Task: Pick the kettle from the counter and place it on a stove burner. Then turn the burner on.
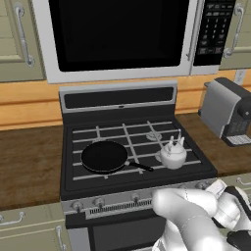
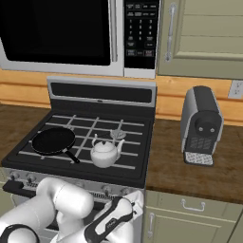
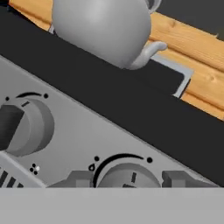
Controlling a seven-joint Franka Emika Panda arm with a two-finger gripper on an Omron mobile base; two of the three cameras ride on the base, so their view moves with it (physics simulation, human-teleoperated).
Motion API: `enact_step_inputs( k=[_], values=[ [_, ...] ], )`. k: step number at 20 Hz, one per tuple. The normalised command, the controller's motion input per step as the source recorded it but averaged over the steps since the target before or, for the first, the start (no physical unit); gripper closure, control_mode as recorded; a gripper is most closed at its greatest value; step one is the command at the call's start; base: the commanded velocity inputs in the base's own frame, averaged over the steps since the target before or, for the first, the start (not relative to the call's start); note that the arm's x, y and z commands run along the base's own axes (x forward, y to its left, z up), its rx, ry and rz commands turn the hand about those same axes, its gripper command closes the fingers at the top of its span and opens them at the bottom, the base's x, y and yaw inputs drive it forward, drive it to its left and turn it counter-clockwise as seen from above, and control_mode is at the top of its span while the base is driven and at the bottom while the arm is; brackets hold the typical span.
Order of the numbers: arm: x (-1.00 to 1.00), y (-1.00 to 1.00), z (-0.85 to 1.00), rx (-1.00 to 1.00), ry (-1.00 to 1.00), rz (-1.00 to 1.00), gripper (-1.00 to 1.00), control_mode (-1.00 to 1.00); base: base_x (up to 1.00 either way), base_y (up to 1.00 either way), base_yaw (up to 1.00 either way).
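The left base view looks forward and down from behind the arm, at middle distance, on the black gas stove [image 1: 132, 147] with its grid grates. The right base view faces the same stove [image 2: 85, 137] from the other side. Both share the small round white kettle [image 1: 172, 154] [image 2: 105, 153] and the round black frying pan [image 1: 104, 157] [image 2: 53, 141]. The hand view is very near and rolled, facing the stove's silver knob strip [image 3: 74, 135], with the kettle [image 3: 105, 28] above.

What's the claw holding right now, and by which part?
Nothing. The claw is open, a fingertip either side of a stove knob without closing on it. The kettle sits free on the stove.
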Motion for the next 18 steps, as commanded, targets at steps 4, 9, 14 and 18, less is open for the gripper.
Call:
enact_step_inputs(
  k=[4,9,14,18],
  values=[
    [-0.36,0.0,-0.02,-0.59,-0.16,0.4,1.0,-1.0,0.0,0.0,0.0],
    [-0.41,0.0,-0.06,-0.6,-0.26,0.41,1.0,-1.0,0.0,0.0,0.0],
    [-0.47,0.0,0.0,-0.59,-0.25,0.42,1.0,-1.0,0.0,0.0,0.0],
    [-0.5,0.0,0.0,-0.51,-0.23,0.41,1.0,-1.0,0.0,0.0,0.0]
  ],
)
